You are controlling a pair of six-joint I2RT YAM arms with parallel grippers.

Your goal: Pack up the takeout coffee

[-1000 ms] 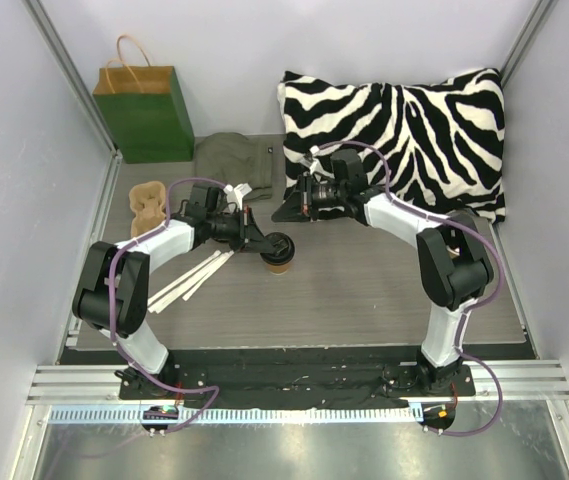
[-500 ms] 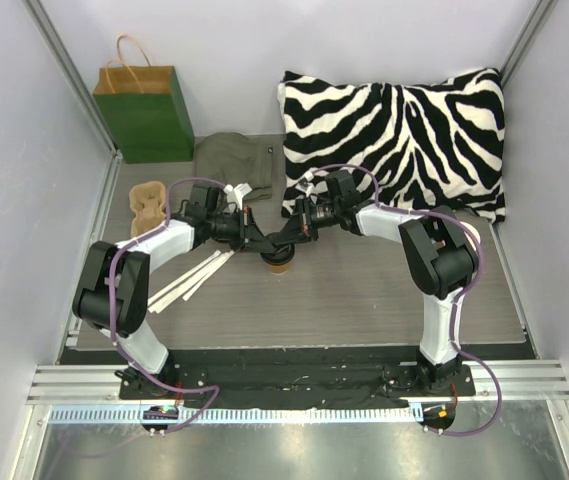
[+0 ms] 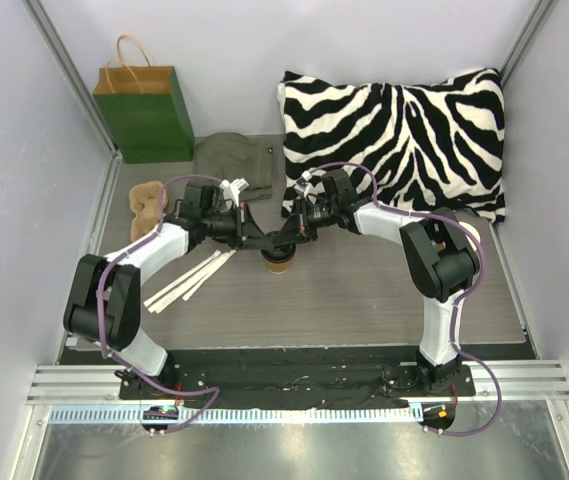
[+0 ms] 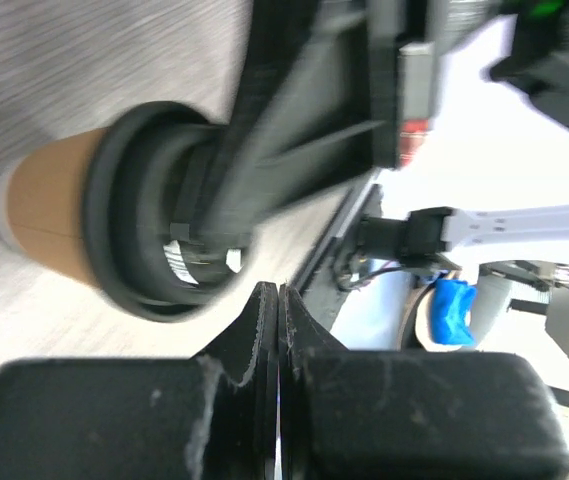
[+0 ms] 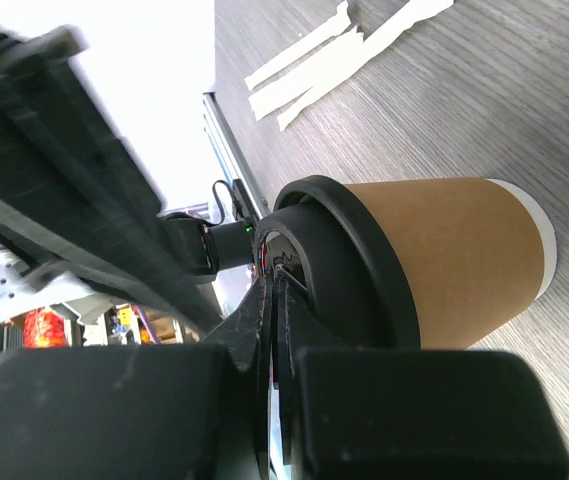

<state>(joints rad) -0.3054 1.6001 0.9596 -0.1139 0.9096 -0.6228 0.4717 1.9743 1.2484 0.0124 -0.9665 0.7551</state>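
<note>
The takeout coffee [image 3: 279, 264], a small tan paper cup with a black lid [image 5: 349, 255], stands upright on the grey table mid-left. In the right wrist view its tan wall [image 5: 454, 260] fills the right half. My right gripper [image 5: 282, 272] is shut, its tips resting in the recessed top of the lid. My left gripper [image 4: 279, 290] is shut with nothing between its fingers, just beside the lid's rim [image 4: 144, 230]. From above, both grippers [image 3: 262, 242] [image 3: 290, 240] meet over the cup and partly hide the lid.
A green paper bag [image 3: 146, 112] stands at the back left. A tan pulp cup tray [image 3: 148, 200] lies in front of it. An olive cloth [image 3: 236, 160] and a zebra pillow [image 3: 404, 130] sit at the back. White paper strips [image 3: 189, 278] lie left of the cup.
My right gripper moved down onto the cup's lid. My left arm's elbow shifted left, and its gripper rose slightly.
</note>
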